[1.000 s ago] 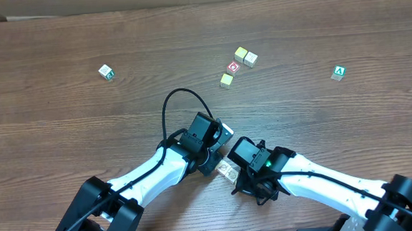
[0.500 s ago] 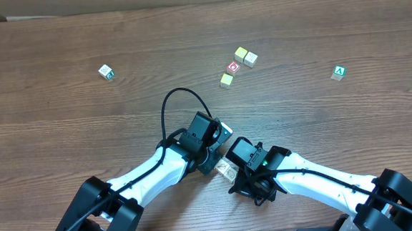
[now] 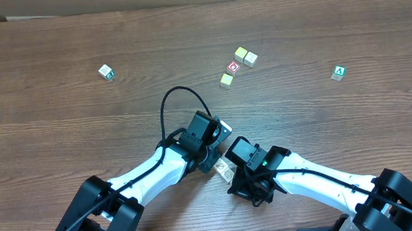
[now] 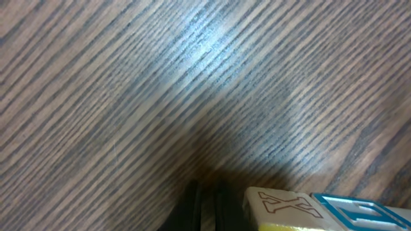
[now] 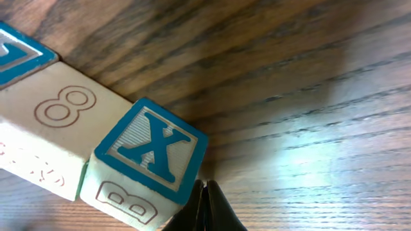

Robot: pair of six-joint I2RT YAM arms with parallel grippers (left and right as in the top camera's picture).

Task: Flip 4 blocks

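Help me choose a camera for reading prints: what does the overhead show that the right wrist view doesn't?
Overhead only: the left arm, the right arm, a cluster of cubes, a lone cube and a green A cube. Right wrist only: a blue X, a printed 8, the shut right gripper. Both: the wooden table and blocks between the arms.

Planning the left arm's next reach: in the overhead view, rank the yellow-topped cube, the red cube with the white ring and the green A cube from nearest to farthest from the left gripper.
From the left gripper:
1. yellow-topped cube, straight ahead
2. red ring cube, just beyond the first
3. green A cube, far to the right
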